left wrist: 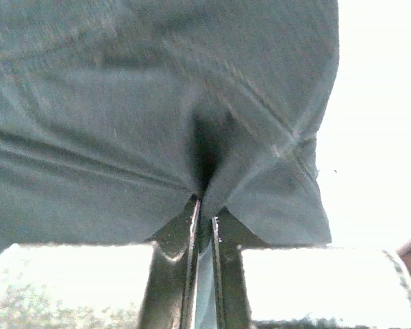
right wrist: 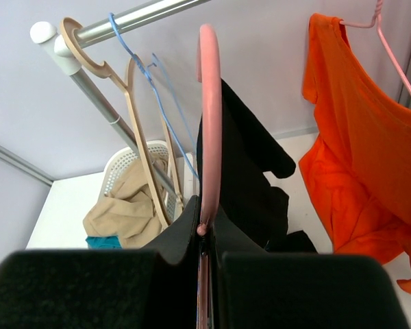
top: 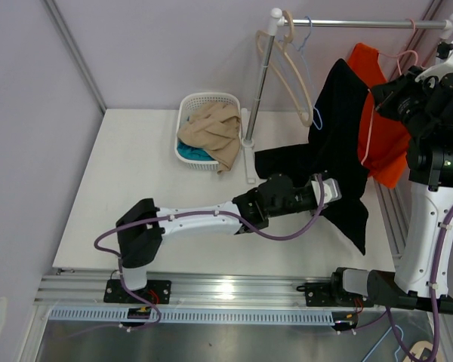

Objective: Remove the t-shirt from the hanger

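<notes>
Table [top: 136,188]: pale top; both arm bases sit on the metal track along its near edge.
Clothes rail [top: 347,24]: silver bar across the far right corner, on an upright post beside the basket.
Right arm [top: 426,226]: rises steeply from its base at the near right, with the white link almost upright and the wrist turned in towards the hanging clothes, high above the table.
Left arm [top: 204,219]: low and stretched out; it rises only briefly at the base, then reaches nearly level across the table to the right, with the wrist against the dark cloth.
Black t-shirt [top: 347,143]: hangs below the rail in front of the orange one. Its upper part is draped on the pink hanger, one part is spread left over the table, and its lowest point hangs past the left wrist.
Orange t-shirt [top: 389,151]: behind the black one, on its own pink hanger.
Basket [top: 183,121]: white, at the far middle of the table, holding beige and teal cloth.
Spare hangers [right wrist: 133,103]: beige and blue, bare, hooked on the left end of the rail.
Pink hanger [right wrist: 209,123]: edge-on, its hook standing up out of the right jaws, with black cloth just behind it.
Left gripper [left wrist: 204,205]: jaws pinched together on a fold of the black t-shirt.
Right gripper [right wrist: 204,236]: jaws clamped on the pink hanger's neck, just below the hook.
</notes>
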Controlling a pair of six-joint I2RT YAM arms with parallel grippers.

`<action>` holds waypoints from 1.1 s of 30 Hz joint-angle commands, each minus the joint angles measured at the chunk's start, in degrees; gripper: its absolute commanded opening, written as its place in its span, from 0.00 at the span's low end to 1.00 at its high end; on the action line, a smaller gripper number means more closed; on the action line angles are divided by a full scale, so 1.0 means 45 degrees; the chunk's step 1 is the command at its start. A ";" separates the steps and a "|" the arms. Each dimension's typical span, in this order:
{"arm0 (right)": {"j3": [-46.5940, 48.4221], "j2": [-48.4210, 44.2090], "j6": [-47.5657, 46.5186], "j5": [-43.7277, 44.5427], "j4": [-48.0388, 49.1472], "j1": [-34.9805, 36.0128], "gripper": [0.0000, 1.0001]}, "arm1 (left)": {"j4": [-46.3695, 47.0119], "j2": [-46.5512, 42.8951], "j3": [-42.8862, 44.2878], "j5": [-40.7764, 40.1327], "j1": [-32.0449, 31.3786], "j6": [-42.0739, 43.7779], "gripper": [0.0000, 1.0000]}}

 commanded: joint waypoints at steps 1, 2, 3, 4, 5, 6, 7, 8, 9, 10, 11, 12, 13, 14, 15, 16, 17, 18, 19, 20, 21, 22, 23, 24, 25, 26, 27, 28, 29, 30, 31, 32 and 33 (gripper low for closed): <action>0.0453 0.0101 0.0184 -0.0103 0.0745 0.0074 0.00 | 0.0459 -0.1664 -0.1181 0.0532 -0.0207 -0.0671 0.10; 0.0453 0.0199 0.0184 -0.0006 0.0764 0.0074 0.00 | 0.0537 -0.2016 -0.1359 0.0300 -0.0459 -0.0613 0.11; 0.0395 0.0258 0.0184 0.0034 0.0861 0.0074 0.00 | 0.0345 -0.2658 -0.1555 0.0181 -0.0597 -0.0516 0.11; 0.0317 0.0317 0.0203 0.0073 0.0939 0.0074 0.00 | 0.0111 -0.2954 -0.1576 0.0141 -0.0714 -0.0554 0.11; 0.0084 0.0356 0.0242 0.0093 0.1037 0.0093 0.00 | -0.0278 -0.3208 -0.1305 0.0334 -0.0909 -0.0941 0.11; -0.0054 0.0337 0.0281 0.0112 0.1309 0.0093 0.00 | -0.1771 -0.3424 -0.0742 0.0607 -0.0988 -0.1196 0.11; -0.0152 0.0337 0.0340 0.0151 0.1447 0.0093 0.00 | -0.2521 -0.3696 -0.0524 0.0938 -0.1047 -0.1489 0.10; -0.0230 0.0337 0.0340 0.0210 0.1545 0.0093 0.00 | -0.3050 -0.3835 -0.0386 0.1290 -0.1202 -0.1743 0.09; -0.0250 0.0376 0.0360 0.0210 0.1681 0.0093 0.00 | -0.3326 -0.3991 -0.0559 0.2241 -0.1262 -0.2209 0.09; -0.0231 0.0415 0.0340 0.0210 0.1682 0.0113 0.00 | -0.3329 -0.4243 -0.0657 0.2811 -0.1320 -0.2388 0.09; -0.0153 0.0512 0.0340 0.0210 0.1702 0.0113 0.00 | -0.3097 -0.4362 -0.1083 0.3358 -0.1437 -0.2680 0.09; -0.0017 0.0571 0.0340 0.0249 0.1644 0.0113 0.00 | -0.2766 -0.4402 -0.1571 0.3905 -0.1496 -0.2702 0.09; 0.0061 0.0649 0.0360 0.0230 0.1585 0.0113 0.00 | -0.2028 -0.4383 -0.1769 0.5187 -0.1516 -0.3089 0.09; 0.0178 0.0707 0.0360 0.0210 0.1546 0.0132 0.00 | -0.1692 -0.4151 -0.1965 0.6012 -0.1516 -0.3306 0.08; 0.0334 0.0785 0.0379 0.0191 0.1410 0.0132 0.00 | -0.1398 -0.3974 -0.2276 0.6948 -0.1516 -0.3559 0.08; 0.0355 0.0825 0.0379 0.0171 0.1351 0.0152 0.00 | -0.1453 -0.3741 -0.2356 0.8523 -0.1516 -0.3504 0.09; 0.0413 0.0825 0.0399 0.0152 0.1292 0.0133 0.00 | -0.1899 -0.3197 -0.2319 0.8926 -0.1497 -0.3407 0.08; 0.0452 0.0748 0.0399 0.0132 0.1156 0.0171 0.00 | -0.2425 -0.2959 -0.2202 0.9027 -0.1477 -0.2884 0.06; 0.0472 0.0708 0.0380 0.0113 0.1097 0.0171 0.00 | -0.3223 -0.2435 -0.2240 0.8892 -0.1342 -0.2801 0.05; 0.0511 0.0669 0.0379 0.0132 0.1019 0.0191 0.00 | -0.3560 -0.2430 -0.2201 0.8930 -0.1224 -0.2413 0.04; 0.0569 0.0630 0.0341 0.0151 0.0767 0.0191 0.00 | -0.3621 -0.1946 -0.2278 0.8872 -0.1049 -0.2487 0.02; 0.0821 0.0611 0.0321 0.0152 0.0552 0.0191 0.00 | -0.3371 -0.1748 -0.2589 0.8678 -0.0835 -0.2720 0.02; 0.0959 0.0591 0.0301 0.0171 0.0356 0.0191 0.00 | -0.2653 -0.1572 -0.2746 0.8154 -0.0272 -0.3650 0.01; 0.1096 0.0572 0.0301 0.0152 -0.0110 0.0191 0.00 | -0.2220 -0.1396 -0.3057 0.7569 0.0062 -0.4104 0.01; 0.1213 0.0533 0.0282 0.0113 -0.0385 0.0191 0.00 | -0.1868 -0.1337 -0.3234 0.6886 0.0414 -0.4573 0.01; 0.1408 0.0494 0.0282 0.0113 -0.0659 0.0210 0.00 | -0.1748 -0.1297 -0.3198 0.5390 0.1094 -0.5196 0.01; 0.1448 0.0397 0.0204 0.0190 -0.1241 0.0230 0.00 | -0.1728 -0.1394 -0.3158 0.4525 0.1410 -0.5415 0.02; 0.1449 0.0338 0.0146 0.0307 -0.1557 0.0269 0.00 | -0.1650 -0.1530 -0.3158 0.3762 0.1645 -0.5553 0.02; 0.1488 0.0221 0.0048 0.0366 -0.1850 0.0288 0.00 | -0.1553 -0.1628 -0.3119 0.3174 0.2054 -0.5535 0.02; 0.1565 0.0220 -0.0030 0.0695 -0.2549 0.0308 0.00 | -0.1610 -0.1861 -0.2752 0.1834 0.2193 -0.5534 0.02; 0.1643 0.0200 -0.0224 0.0892 -0.2962 0.0327 0.00 | -0.1784 -0.1902 -0.2129 0.1183 0.2330 -0.5554 0.03; 0.1664 0.0104 -0.0323 0.1029 -0.3449 0.0328 0.00 | -0.2057 -0.1864 -0.1678 0.0847 0.2602 -0.5496 0.04; 0.1606 0.0025 -0.0382 0.1379 -0.3628 0.0328 0.00 | -0.2562 -0.1709 -0.0398 -0.0103 0.2740 -0.5611 0.05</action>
